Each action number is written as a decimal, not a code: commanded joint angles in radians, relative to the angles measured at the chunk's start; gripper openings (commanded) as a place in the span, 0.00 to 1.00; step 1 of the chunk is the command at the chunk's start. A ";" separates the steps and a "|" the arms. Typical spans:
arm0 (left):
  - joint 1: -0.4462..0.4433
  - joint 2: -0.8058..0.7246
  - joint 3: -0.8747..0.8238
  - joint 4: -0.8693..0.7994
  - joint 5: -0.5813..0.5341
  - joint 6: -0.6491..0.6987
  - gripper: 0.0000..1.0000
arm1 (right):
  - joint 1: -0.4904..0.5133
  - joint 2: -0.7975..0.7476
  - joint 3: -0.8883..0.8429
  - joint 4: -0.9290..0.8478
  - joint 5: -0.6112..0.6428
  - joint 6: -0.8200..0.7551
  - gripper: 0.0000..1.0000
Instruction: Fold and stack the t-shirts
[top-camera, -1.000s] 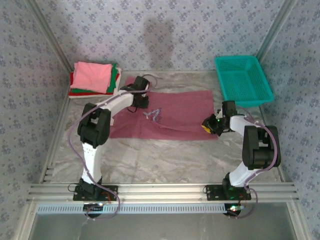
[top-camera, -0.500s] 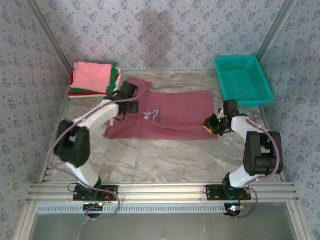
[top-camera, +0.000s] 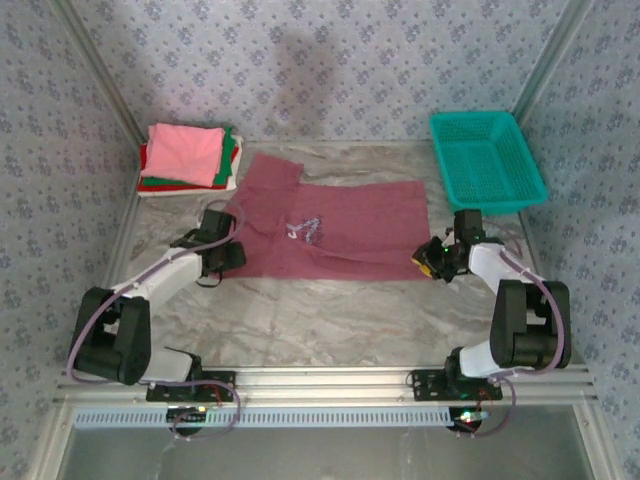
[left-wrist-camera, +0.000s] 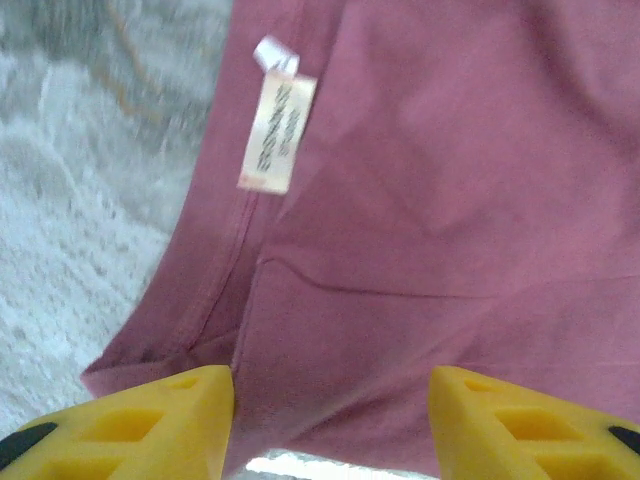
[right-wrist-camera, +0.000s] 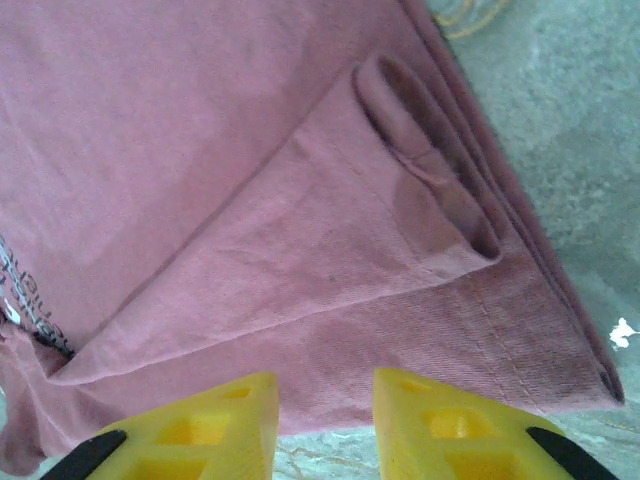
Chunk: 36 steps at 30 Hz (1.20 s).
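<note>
Folded tees sit in a stack (top-camera: 185, 155) at the far left of the tabletop (top-camera: 330, 310), that share of the job done. Our left claw (left-wrist-camera: 330, 410), fingers apart and empty, hovers at the near left corner of the maroon tee (top-camera: 340, 225), spread out mid-tabletop. Our right claw (right-wrist-camera: 325, 420), also apart and empty, sits at its near right corner. We judge its folding barely begun and its stacking yet to come.

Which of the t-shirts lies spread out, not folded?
The maroon t-shirt in the middle of the table. It lies spread out, while the others sit folded in a stack at the far left corner, a pink t-shirt on top.
</note>
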 joint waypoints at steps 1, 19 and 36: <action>0.017 0.012 -0.033 0.075 0.051 -0.071 0.54 | -0.017 0.008 -0.033 0.046 0.017 0.067 0.34; 0.085 0.132 -0.044 0.123 0.072 -0.058 0.54 | -0.009 0.143 -0.005 0.200 0.065 0.169 0.36; 0.085 0.133 -0.052 0.133 0.065 -0.031 0.54 | 0.007 0.129 0.006 0.235 0.149 0.228 0.14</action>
